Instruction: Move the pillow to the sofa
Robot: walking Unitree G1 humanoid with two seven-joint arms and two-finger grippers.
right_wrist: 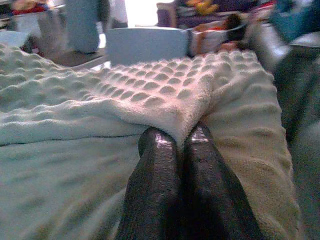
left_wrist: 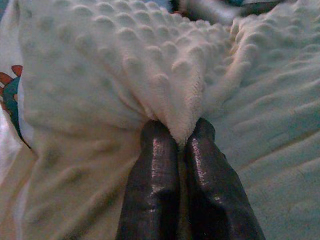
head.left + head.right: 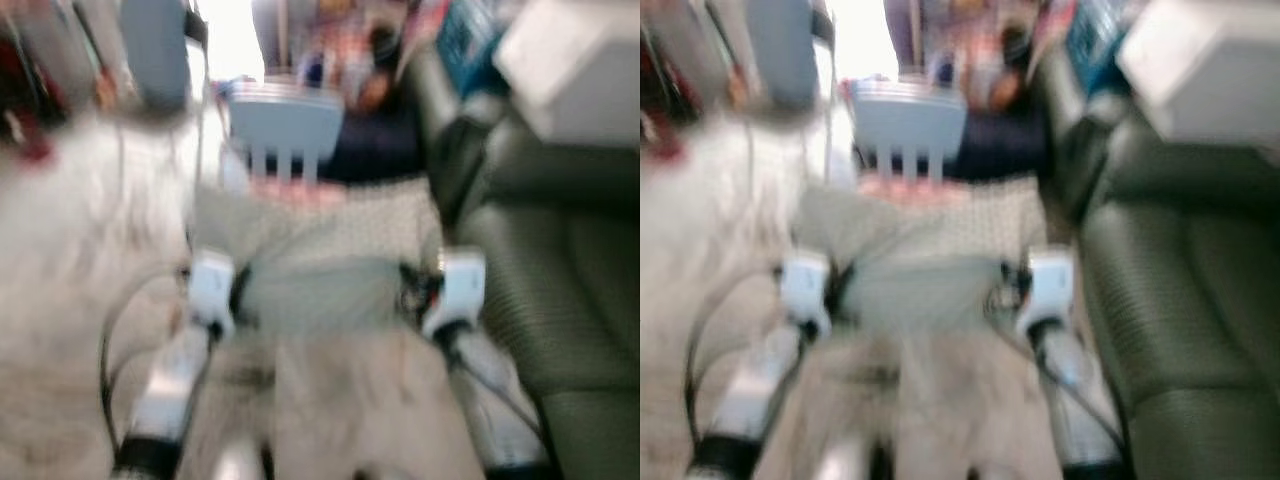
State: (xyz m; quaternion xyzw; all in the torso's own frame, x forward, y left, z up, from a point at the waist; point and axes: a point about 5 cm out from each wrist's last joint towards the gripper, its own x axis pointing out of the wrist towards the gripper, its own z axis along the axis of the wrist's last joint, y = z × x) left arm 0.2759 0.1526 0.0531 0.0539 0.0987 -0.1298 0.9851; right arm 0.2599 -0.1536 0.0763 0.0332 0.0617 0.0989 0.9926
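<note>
Left tool [image 2: 181, 142] and right tool [image 1: 180, 142], apparently clamped, pinch pillow [image 3: 320, 250].

The sofa [image 3: 560, 290] seat on the right is bare — room there. A blue chair [image 3: 285, 125] stands straight ahead — not in the way.

pale blue chair [image 3: 285, 125], bright window [image 3: 232, 35]
</note>
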